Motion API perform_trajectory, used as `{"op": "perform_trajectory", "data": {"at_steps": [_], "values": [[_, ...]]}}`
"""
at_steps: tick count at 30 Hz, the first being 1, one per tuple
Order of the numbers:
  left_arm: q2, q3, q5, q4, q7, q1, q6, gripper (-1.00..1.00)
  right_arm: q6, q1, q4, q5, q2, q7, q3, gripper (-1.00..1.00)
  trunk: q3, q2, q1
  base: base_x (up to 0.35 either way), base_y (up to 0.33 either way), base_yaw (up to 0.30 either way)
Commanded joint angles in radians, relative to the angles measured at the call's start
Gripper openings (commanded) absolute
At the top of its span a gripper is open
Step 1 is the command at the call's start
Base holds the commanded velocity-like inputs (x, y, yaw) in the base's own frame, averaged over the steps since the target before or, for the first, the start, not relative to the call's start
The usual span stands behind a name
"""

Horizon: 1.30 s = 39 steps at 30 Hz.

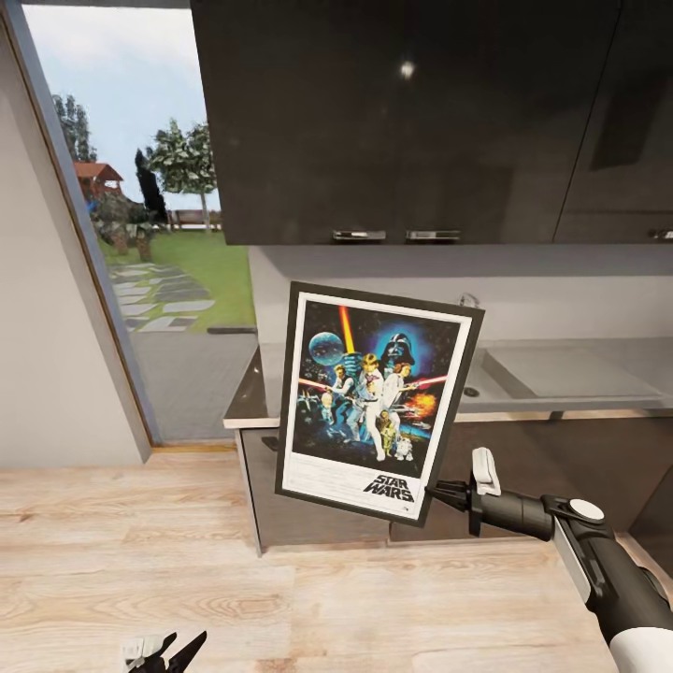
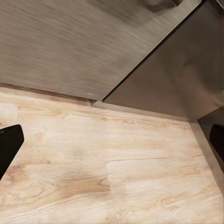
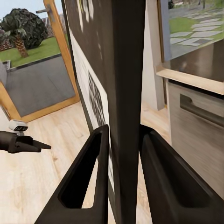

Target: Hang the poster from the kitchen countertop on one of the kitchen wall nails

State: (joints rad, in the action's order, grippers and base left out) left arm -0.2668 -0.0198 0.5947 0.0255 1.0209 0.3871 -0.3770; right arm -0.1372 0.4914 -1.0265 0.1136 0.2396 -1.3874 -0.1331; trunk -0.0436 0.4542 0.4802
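Poster (image 1: 379, 402): held up in the air in front of the kitchen countertop (image 1: 245, 397), tilted a little, face toward the head camera.
Handling: likely stiff and light — a flat framed panel; thin edges, so it could pivot or slip in a narrow pinch.
Hold: the right gripper (image 1: 436, 492) is clamped on the lower right edge of the black frame; the right wrist view shows a finger (image 3: 86, 179) pressed on each side of the panel. A grip at one corner leaves the far corner free to swing, in my judgement.
Left gripper (image 1: 161, 651): low over the wooden floor (image 1: 140, 561), fingers apart, holding nothing.
Hidden: no wall nail can be made out; the poster covers part of the counter and the cabinet (image 1: 271, 505) behind it.
Cut off: the sink (image 1: 561, 374) runs toward the picture's edge.
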Motion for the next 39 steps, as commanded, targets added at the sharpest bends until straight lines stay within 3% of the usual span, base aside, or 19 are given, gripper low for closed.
{"op": "perform_trajectory", "data": {"at_steps": [1, 8, 39], "values": [[0.000, -0.003, 0.002, -0.001, 0.002, 0.001, -0.005, 1.00, -0.015, 0.001, 0.000, 0.005, 0.000, -0.007, 0.000, -1.00, 0.001, -0.005, -0.003, 0.000, 0.000, 0.000], [0.000, -0.002, 0.002, -0.001, 0.002, 0.001, -0.005, 1.00, -0.015, 0.001, 0.000, 0.005, 0.000, -0.007, 0.000, -1.00, 0.023, -0.054, -0.030, 0.000, 0.000, 0.000], [0.000, -0.002, 0.002, -0.001, 0.002, 0.001, -0.005, 1.00, -0.015, 0.001, 0.000, 0.005, 0.000, -0.007, 0.001, -1.00, 0.023, -0.054, -0.030, 0.000, 0.000, 0.000]]}}
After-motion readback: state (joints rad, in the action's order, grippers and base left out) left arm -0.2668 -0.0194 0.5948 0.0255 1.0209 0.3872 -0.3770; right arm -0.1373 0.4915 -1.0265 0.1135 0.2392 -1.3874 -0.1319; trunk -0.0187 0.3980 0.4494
